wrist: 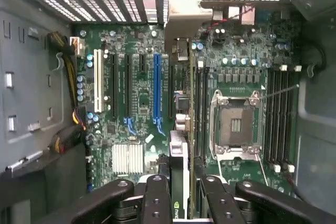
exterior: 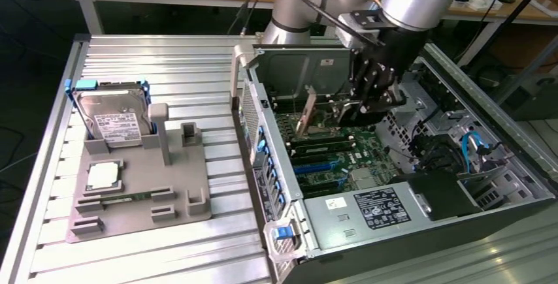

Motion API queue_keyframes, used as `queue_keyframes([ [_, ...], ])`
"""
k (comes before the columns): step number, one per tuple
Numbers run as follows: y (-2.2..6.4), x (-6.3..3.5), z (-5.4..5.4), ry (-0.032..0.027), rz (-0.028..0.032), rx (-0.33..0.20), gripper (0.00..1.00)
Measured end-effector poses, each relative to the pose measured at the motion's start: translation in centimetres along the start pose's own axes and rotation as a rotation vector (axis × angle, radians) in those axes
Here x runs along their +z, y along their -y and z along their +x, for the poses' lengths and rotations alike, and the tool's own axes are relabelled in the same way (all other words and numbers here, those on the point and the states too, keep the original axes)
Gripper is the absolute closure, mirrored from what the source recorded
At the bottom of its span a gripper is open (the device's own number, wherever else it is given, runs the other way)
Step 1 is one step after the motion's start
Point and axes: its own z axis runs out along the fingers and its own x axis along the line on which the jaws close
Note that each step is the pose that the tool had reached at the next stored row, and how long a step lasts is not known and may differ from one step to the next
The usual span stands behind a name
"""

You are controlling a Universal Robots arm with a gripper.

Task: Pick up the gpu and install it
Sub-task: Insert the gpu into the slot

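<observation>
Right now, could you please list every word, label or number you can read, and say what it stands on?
Nothing can be quoted with confidence.
hard drive: white label, print too small to read.
power supply: white label, print too small.
gpu: green mark on its edge, too blurred to read.
motherboard: markings too small.

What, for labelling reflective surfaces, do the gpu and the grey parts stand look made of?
The gpu: seemingly dark circuit board, matt, seen edge-on, with a green printed logo. The parts stand: probably plastic, uniformly matt grey, with blocky moulded-looking shapes; 3D-printed is possible.
</observation>
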Motion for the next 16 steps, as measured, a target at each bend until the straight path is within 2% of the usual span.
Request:
queue_keyframes([
  [1,-1.58,0.5,0.6,0.003,0.0,0.0,0.73],
  [2,-2.27,1.17,1.2,0.0033,0.0001,0.0,0.73],
  [7,-2.36,2.13,2.1,0.0037,0.0002,0.0,0.73],
  [13,-2.47,2.43,2.0,0.0029,0.0031,0.005,0.73],
  [16,-2.47,2.71,2.0,0.0024,0.0036,0.03,0.73],
])
